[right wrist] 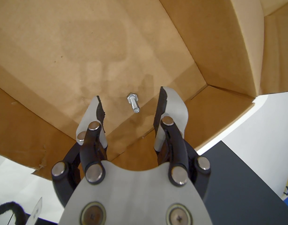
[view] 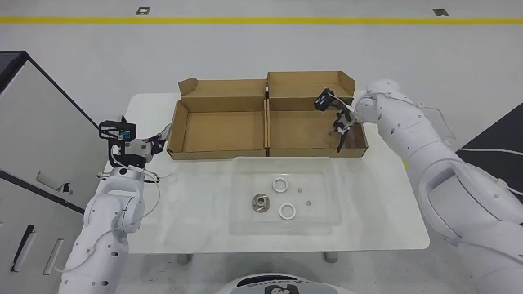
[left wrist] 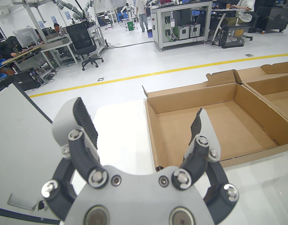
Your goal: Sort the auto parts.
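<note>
While R tool [right wrist: 129,93] gapes, bolt [right wrist: 133,103] in box [right wrist: 64,36].

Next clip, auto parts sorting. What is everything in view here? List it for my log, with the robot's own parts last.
Left box: 1, brown cardboard, open, far side of the table.
Right box: 1, brown cardboard, open, touching the left box.
Bolt: 1, silver, inside the right box.
Tray: 1, clear, in front of the boxes.
Rings: 2, white, in the tray.
Flanged metal part: 1, grey, in the tray.
Small pieces: 2, grey, in the tray, too small to identify.
Table: 1, white.
Left end effector: open, beside the left box.
Right end effector: open, above the bolt.
</note>
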